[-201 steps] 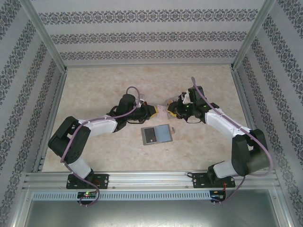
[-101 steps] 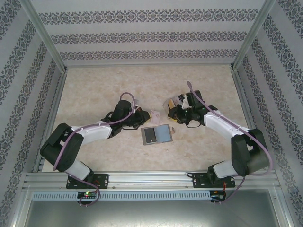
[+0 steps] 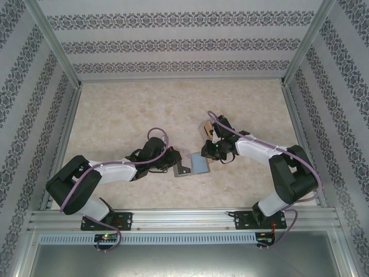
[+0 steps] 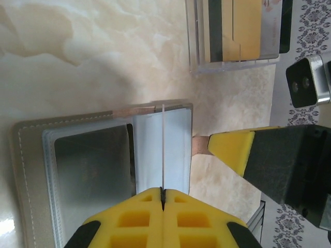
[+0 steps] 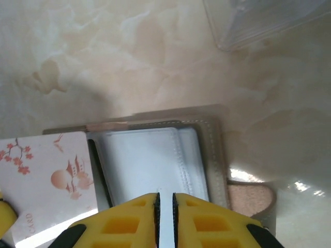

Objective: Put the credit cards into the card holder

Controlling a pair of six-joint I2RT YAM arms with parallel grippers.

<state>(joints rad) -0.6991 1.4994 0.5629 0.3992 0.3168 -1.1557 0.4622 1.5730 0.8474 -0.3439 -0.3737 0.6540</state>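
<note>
Risk 1: the credit card (image 4: 163, 147) hangs over the open card holder (image 4: 31, 181) near the fold between its two panels, not at a visible pocket mouth; if lowered from here it probably butts the spine or skates across the clear pocket (image 4: 90, 165); cause: the pockets lie flat and nothing visibly lifts an opening. Risk 2: the holder lies loose on the counter (image 4: 77, 57); a sideways push from the card could slide it or fold it shut; the only restraint looks to be a tip of the right fingers (image 5: 129, 219) against the tan tab (image 5: 248, 199) at the holder's outer edge, and so light a contact may slip. Risk 3: from above, both arms crowd the same small spot; a knock between them could jar the card loose. Left fingers (image 4: 134, 219): pressed together, pinching the credit card by one edge; card edge-on from the left wrist, its pale blossom-printed face visible from the right wrist; whether it touches the holder I cannot tell; so thin a grip may let it pivot if the free edge catches. Right fingers: nearly together, a narrow slit between; whether a pocket leaf sits in that slit I cannot tell; nothing plainly held. Holder: open flat, mid-counter between the arms, pale blue panel on the right arm's side. Gold cards (image 4: 240, 31) remain in the clear plastic box (image 4: 195, 46) just beyond the holder.
</note>
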